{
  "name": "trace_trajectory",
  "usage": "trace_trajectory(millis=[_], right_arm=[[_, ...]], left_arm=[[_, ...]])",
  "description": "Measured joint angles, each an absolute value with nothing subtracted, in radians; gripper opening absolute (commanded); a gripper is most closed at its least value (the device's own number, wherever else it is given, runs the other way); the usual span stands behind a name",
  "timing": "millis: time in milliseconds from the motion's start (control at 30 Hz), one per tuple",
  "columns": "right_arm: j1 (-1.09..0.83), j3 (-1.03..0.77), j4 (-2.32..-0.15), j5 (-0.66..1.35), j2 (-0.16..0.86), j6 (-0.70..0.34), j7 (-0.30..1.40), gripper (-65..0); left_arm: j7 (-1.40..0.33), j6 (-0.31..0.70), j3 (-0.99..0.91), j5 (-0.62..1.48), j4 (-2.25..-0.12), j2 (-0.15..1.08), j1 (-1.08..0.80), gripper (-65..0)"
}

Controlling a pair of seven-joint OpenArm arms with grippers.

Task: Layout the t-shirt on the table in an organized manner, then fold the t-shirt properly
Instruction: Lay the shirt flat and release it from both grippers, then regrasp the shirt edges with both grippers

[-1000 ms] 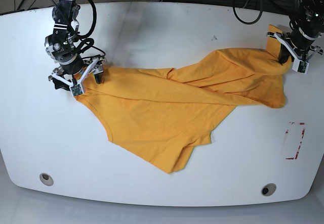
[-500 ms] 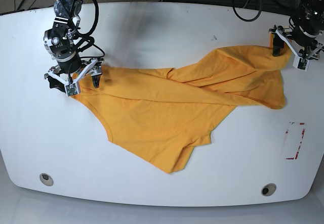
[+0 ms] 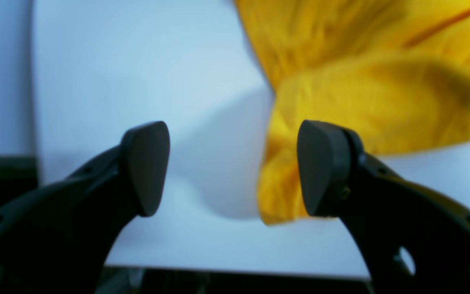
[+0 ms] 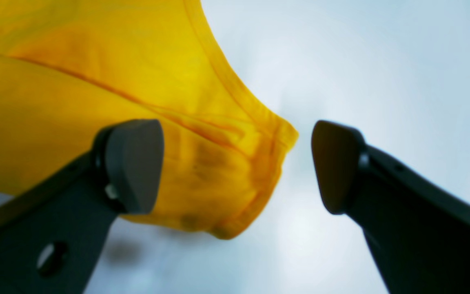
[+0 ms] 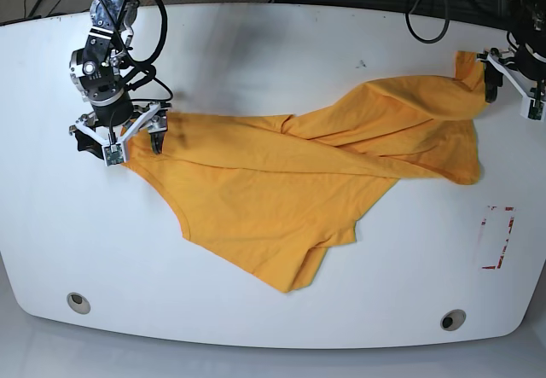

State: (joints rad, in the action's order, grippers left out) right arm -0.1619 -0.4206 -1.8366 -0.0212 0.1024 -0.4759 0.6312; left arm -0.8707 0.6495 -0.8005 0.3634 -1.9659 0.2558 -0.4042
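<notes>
T-shirt [image 3: 365, 81] corner — seemingly loose — between left claw [image 3: 231, 167] tips

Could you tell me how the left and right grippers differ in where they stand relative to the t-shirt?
The left gripper hangs at the t-shirt's far corner by the table's edge; the right gripper hangs over the opposite corner. Cloth lies beside one left finger, but between the right's fingers. Both are open, holding nothing.

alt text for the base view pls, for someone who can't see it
An orange-yellow t-shirt lies rumpled and partly folded over itself across a white table. The right gripper sits at the shirt's left end and the left gripper at its upper right end, both with jaws open and holding nothing. A red-outlined rectangle mark shows near the table's right edge.
</notes>
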Motion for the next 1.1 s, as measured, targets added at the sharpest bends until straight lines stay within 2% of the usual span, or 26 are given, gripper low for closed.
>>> trace_trajectory(millis=[200,533,633,933,1100], right_arm=[[-0.107,-0.480,-1.765,-0.036,0.109,-0.462,0.626,-11.3],[-0.051,-0.532,-1.637,-0.033,0.101,-0.473,0.632,-11.3],[-0.033,-0.532,-1.605,-0.029,0.100,-0.510,0.633,-11.3],[0.030,-0.531,-1.496,-0.029,0.097,-0.517,0.631,-11.7],[0.052,-0.533,-1.463,-0.029,0.094,-0.517,0.629,-16.5]], left_arm=[[-0.890,0.665,-0.891,0.336,-1.966,0.258,-0.338,-18.5],[-0.886,0.670,-0.907,0.337,-1.963,0.257,-0.175,-18.5],[-0.886,0.670,-0.907,0.337,-1.963,0.255,-0.124,-18.5],[-0.889,0.595,-0.770,0.199,-1.939,0.254,-0.019,-18.3],[-0.882,0.595,-0.714,0.161,-1.898,0.253,0.021,-18.5]])
